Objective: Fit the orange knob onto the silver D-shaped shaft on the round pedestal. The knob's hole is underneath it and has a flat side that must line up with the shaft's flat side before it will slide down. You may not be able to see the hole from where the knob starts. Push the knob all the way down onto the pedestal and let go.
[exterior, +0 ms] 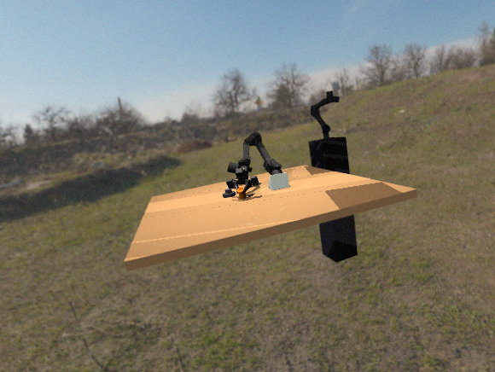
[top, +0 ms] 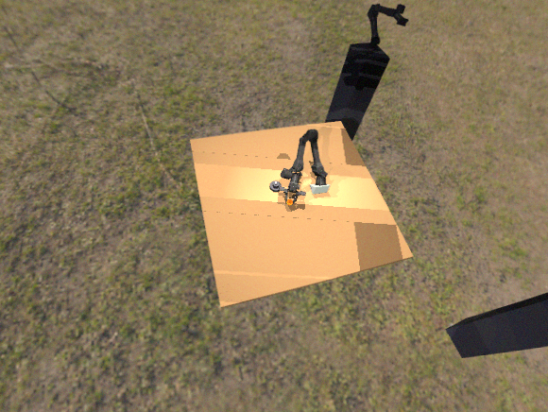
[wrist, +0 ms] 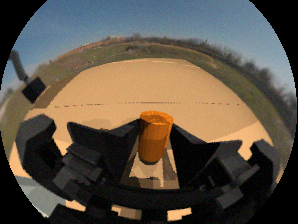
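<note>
Clasping the orange knob (top: pixel 290 202) (exterior: pixel 241 194) (wrist: pixel 154 142) between the fingertips of the parallel-jaw gripper (top: pixel 290 199) (exterior: pixel 241 191) (wrist: pixel 154 123), with one finger on either side of its cylindrical body. Held just beside the round pedestal (top: pixel 271 187) (exterior: pixel 229 194), off its silver shaft (top: pixel 276 183): down and to the right of the pedestal in the top view, directly to its right in the exterior view. Too small to read the shaft's flat side, and impossible to see the knob's underside or to tell whether it touches the wooden tabletop (top: pixel 283 246) (exterior: pixel 213 226) (wrist: pixel 100 85). Showing the knob's round upper end in the wrist view, body slanting slightly. Bent high at the elbow, in the case of the black six-joint arm (top: pixel 310 135) (exterior: pixel 254 138), and folded down to the gripper near the pedestal. To the pedestal's right in both outside views, past the gripper, a pale upright plate (top: pixel 319 190) (exterior: pixel 279 182) (wrist: pixel 37 195) at the foot of the arm. Well apart from the pedestal, up and to the right of it in the top view, a black column (top: pixel 359 80) (exterior: pixel 330 155) (wrist: pixel 34 90) bearing a second black arm (top: pixel 373 25) (exterior: pixel 316 113) (wrist: pixel 19 67). Far down and to the pedestal's right, a dark pillar (top: pixel 505 328).
</note>
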Robot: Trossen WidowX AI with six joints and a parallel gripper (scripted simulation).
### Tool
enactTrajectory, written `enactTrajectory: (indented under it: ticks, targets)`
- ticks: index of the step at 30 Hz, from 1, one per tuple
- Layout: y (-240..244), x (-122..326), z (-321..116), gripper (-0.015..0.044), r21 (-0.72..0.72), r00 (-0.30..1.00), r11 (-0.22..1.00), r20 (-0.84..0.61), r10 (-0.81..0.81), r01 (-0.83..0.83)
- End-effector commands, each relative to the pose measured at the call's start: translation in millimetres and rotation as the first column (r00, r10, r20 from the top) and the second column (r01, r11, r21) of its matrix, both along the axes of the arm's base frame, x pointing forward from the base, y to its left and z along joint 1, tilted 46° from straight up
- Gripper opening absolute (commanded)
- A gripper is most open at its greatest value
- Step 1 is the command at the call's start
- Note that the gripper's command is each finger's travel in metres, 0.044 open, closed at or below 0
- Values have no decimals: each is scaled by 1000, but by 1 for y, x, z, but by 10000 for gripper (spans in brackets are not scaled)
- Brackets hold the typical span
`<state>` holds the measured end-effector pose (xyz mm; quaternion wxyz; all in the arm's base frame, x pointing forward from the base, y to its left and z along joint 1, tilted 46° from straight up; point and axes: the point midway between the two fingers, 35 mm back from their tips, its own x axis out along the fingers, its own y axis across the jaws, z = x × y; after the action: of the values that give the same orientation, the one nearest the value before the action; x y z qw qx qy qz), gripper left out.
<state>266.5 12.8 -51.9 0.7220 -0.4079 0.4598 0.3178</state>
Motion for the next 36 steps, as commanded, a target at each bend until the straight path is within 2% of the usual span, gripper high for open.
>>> enactTrajectory:
  ticks: [1,16,20,23,36]
  targets:
    - [-3,-3,2,179,47,999,999,29,21,-22]
    - [-16,-13,6,179,252,984,960,158,80,-119]
    - [-15,-13,8,179,220,988,970,137,73,-102]
    - [-15,-12,7,258,235,986,966,146,75,-108]
    - [-15,-12,7,260,235,986,966,146,75,-108]
